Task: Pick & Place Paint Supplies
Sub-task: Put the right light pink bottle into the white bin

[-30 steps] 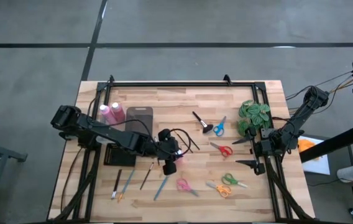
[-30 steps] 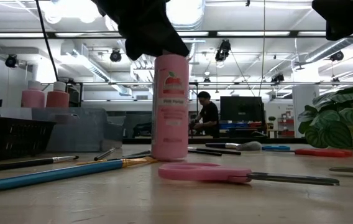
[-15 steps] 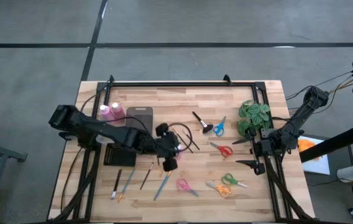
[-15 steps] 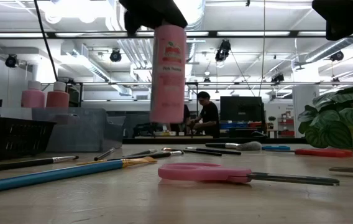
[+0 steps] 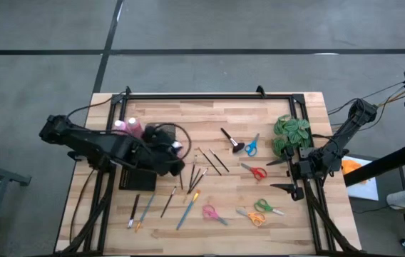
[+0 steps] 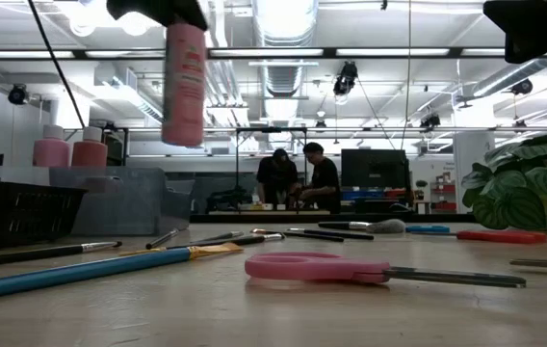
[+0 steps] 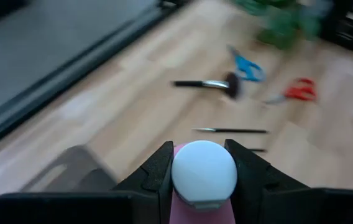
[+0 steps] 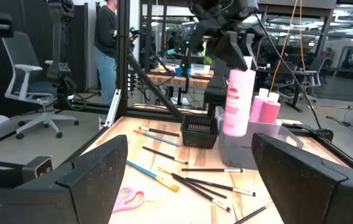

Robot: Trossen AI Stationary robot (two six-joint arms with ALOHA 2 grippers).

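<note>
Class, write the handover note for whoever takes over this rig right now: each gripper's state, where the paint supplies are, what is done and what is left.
Left gripper: shut on a pink bottle by its white cap, held in the air near the grey bin.
Right gripper: open, waiting at the table's right edge by the plant.
Done: two pink bottles stand beside the grey bin.
Left: set the held bottle down; the thin paintbrushes and the stubby black brush lie loose on the table.
</note>
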